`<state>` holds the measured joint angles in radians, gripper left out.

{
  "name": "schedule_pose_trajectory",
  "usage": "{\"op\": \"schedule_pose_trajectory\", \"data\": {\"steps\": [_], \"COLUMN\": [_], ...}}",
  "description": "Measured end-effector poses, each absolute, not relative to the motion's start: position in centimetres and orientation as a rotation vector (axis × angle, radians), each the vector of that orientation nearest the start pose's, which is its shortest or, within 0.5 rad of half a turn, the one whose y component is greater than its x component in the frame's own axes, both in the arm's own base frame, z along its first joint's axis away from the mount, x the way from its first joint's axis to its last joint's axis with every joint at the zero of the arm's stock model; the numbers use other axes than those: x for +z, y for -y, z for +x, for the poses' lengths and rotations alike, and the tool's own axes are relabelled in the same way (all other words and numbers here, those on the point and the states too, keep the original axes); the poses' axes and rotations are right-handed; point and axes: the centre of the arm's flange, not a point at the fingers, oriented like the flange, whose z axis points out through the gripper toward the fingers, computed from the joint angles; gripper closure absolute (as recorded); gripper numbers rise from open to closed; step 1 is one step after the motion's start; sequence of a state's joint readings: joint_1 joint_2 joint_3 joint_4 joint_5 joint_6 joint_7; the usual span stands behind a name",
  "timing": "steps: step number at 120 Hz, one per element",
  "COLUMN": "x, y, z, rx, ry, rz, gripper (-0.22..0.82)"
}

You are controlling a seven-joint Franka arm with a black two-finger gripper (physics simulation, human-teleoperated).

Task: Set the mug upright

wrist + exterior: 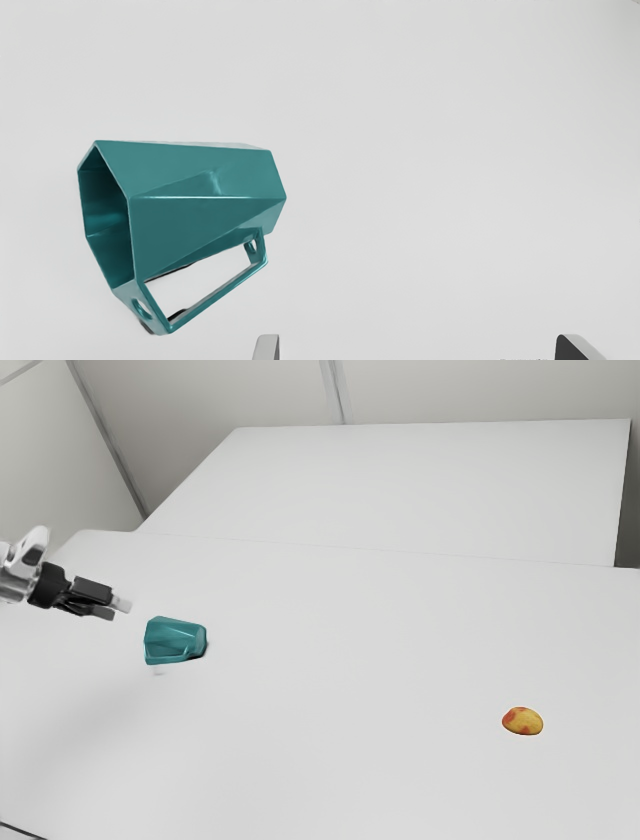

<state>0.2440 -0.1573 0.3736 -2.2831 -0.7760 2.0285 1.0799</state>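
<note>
Wrist view: end effector (417, 347) gapes wide, fingers apart, gripping nothing, near the teal mug (207, 200).

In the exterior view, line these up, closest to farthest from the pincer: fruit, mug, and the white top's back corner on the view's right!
1. Mug, on its side, close by the pincer.
2. Fruit, toward the exterior view's right, nearer the camera.
3. Back corner, far behind, at the exterior view's right.
</note>
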Motion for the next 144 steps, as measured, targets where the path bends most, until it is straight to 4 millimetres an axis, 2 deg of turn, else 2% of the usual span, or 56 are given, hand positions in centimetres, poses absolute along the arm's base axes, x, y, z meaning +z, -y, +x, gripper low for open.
{"op": "schedule_pose_trajectory", "data": {"steps": [15, 36, 63, 85, 109, 131, 144], "x": [38.8, 36.3, 31.8, 29.9, 27.7, 25.5, 24.7], "y": [-27.3, -28.5, -30.1, -30.9, -31.7, -30.1, -29.1], "z": [40.4, 39.7, 39.6, 41.6, 43.4, 45.7, 46.1], "rx": [0.678, 0.762, 0.853, 0.971, 1.107, 1.174, 1.193], "ry": [0.229, 0.449, 0.566, 0.629, 0.619, 0.645, 0.667], "rz": [2.464, 2.439, 2.415, 2.403, 2.382, 2.32, 2.287], "gripper": [0.0, 0.0, 0.0, 0.0, 0.0, 0.0, 0.0]}}
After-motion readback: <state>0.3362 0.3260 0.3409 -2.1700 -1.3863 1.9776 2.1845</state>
